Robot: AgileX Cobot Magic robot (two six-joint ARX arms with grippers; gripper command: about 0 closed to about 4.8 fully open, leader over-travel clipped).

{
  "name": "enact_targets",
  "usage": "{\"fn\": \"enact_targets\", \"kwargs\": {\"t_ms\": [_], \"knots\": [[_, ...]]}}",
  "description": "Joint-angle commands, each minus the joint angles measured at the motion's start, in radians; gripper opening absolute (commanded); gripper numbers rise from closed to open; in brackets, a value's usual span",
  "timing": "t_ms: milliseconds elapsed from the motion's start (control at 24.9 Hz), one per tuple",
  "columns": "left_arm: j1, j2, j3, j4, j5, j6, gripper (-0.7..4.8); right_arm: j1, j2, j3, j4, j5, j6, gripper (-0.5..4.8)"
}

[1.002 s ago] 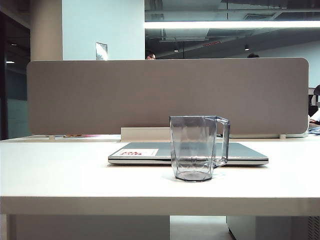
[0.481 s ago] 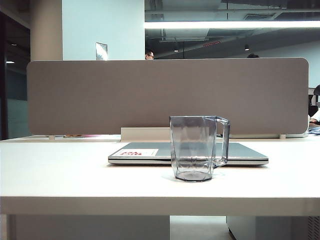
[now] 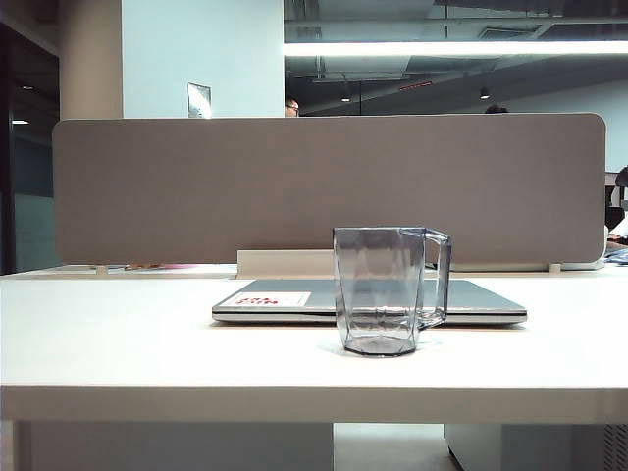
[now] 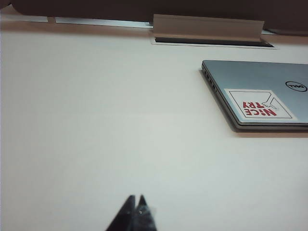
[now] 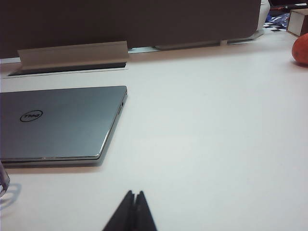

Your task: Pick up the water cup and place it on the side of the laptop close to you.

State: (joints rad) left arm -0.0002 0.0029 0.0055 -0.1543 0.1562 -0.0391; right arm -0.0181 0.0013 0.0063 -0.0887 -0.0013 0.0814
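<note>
The water cup (image 3: pixel 381 291), clear bluish-grey with a squared handle on its right, stands upright on the white table (image 3: pixel 118 343), on the near side of the laptop (image 3: pixel 481 299). The laptop lies closed and flat, with a white sticker (image 4: pixel 259 103) printed in red on its lid (image 4: pixel 260 77). Neither arm shows in the exterior view. My left gripper (image 4: pixel 136 197) is shut and empty over bare table, well away from the laptop's sticker end. My right gripper (image 5: pixel 134 192) is shut and empty, near the laptop's (image 5: pixel 62 120) other end. A sliver of the cup (image 5: pixel 3 179) shows at that view's edge.
A grey partition (image 3: pixel 294 186) stands along the table's far edge, with a raised cable flap (image 3: pixel 285 262) just behind the laptop. An orange-red round object (image 5: pixel 301 48) lies far off on the right arm's side. The table's front edge (image 3: pixel 314 402) is close below the cup.
</note>
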Motion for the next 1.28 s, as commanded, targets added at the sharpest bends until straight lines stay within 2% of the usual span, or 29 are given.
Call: {"fn": "enact_targets", "kwargs": {"t_ms": [40,441,521,601,802,1283], "knots": [[0.002,0.001,0.002,-0.01,0.005,-0.002,-0.03,0.001,-0.002,-0.006,0.01,-0.001,-0.003,-0.05],[0.002,0.001,0.002,-0.009,0.001,0.005,-0.03,0.001,-0.002,-0.006,0.01,-0.001,-0.003,-0.05],[0.004,0.001,0.002,0.018,-0.053,0.024,0.0,0.001,-0.002,-0.006,0.01,-0.001,-0.003,-0.05],[0.004,0.001,0.002,0.055,-0.101,-0.002,0.0,0.001,-0.002,-0.006,0.01,-0.001,-0.003,-0.05],[0.004,0.001,0.002,0.151,-0.187,0.005,0.0,0.001,-0.002,-0.006,0.01,-0.001,-0.003,-0.05],[-0.005,0.001,0.002,0.132,-0.179,0.004,0.0,0.001,-0.002,-0.006,0.009,0.0,-0.003,-0.05]]}}
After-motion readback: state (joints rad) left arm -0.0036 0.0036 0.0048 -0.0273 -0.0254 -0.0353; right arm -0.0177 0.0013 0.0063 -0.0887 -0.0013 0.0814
